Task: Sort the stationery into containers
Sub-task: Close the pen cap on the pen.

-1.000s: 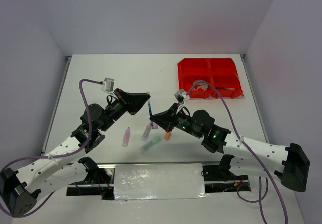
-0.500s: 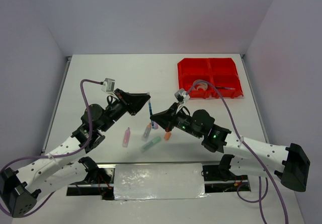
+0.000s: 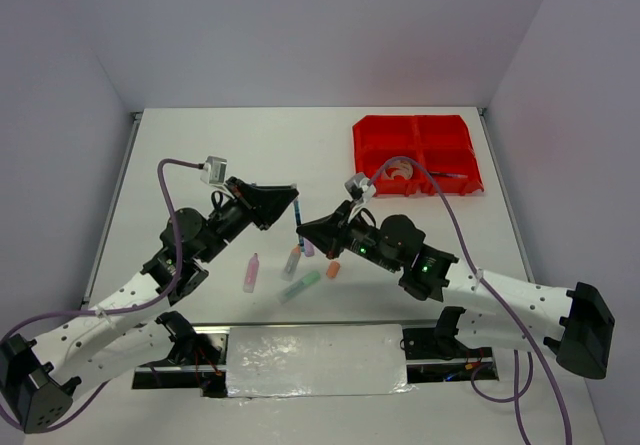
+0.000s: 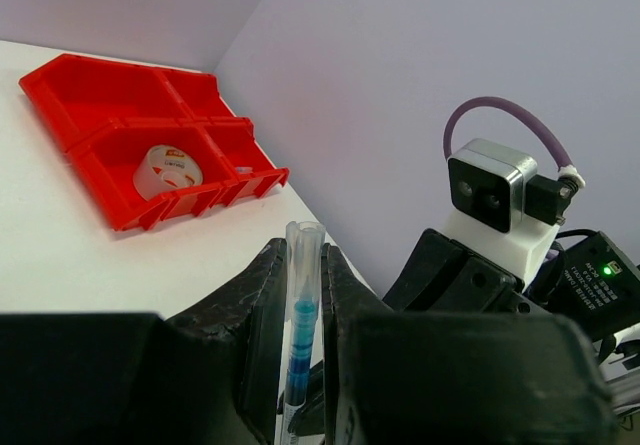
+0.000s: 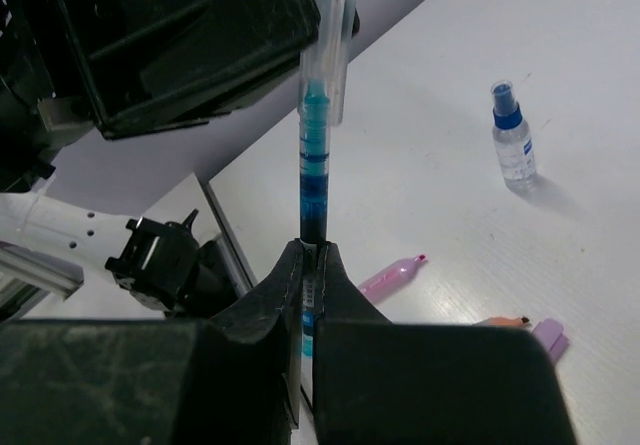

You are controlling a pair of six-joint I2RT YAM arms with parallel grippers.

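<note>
In the overhead view the thin blue pen with a clear plastic cap (image 3: 299, 215) is barely made out, and both grip points are covered by black fingers. In the wrist views it is seen held off the white table (image 3: 200, 145) between the two arms. Its capped end is clamped by the closed left end effector (image 4: 302, 275) and its blue barrel by the closed right end effector (image 5: 312, 253), whose fingers leave the far tip in view. Beyond the left end effector a red plastic four-compartment bin block (image 4: 60, 75) is seen, with a white tape roll (image 4: 167, 170) in one compartment; the others are partly masked by their walls. Beyond the right end effector a small clear blue-capped bottle (image 5: 513, 145) and a pink highlighter (image 5: 392, 275) are seen on the table, while an orange piece (image 5: 500, 320) and a purple piece (image 5: 550, 337) are cut off by the finger. Compared with a second ago, the right end effector has been shifted slightly toward the left one; the loose items are unmoved.
</note>
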